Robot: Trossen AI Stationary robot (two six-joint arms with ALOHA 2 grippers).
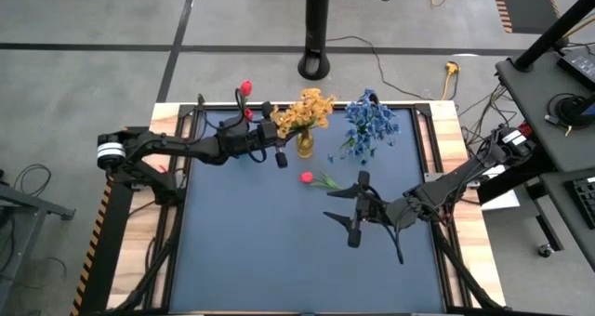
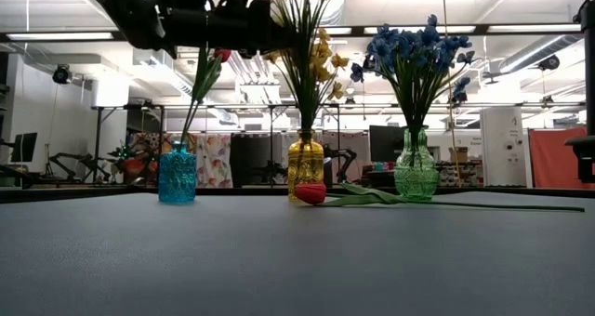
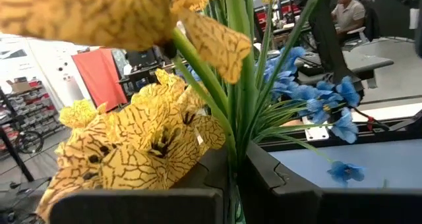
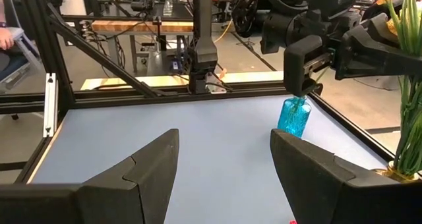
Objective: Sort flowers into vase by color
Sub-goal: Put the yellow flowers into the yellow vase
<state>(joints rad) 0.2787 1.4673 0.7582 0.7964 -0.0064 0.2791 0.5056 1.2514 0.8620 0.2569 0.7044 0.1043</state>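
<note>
The left gripper (image 1: pixel 280 156) is hanging with fingers pinched shut on the stems of the yellow flowers (image 1: pixel 305 111) in the amber vase (image 2: pixel 306 169). The right gripper (image 1: pixel 356 207), fingers spread and holding nothing, is hovering over the counter (image 1: pixel 279 260) near a red tulip (image 1: pixel 308 177) lying flat, apart from the blue vase (image 2: pixel 177 174) with its red buds. Blue flowers (image 1: pixel 370 123) are filling the green vase (image 2: pixel 415 175). Seemingly, the lying tulip is next: lowering, then closing around its stem.

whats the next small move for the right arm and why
Probably lower the open right gripper onto the stem of the red flower lying on the mat. It is the only flower outside a vase, and the shut left gripper is busy by the yellow flowers.
</note>
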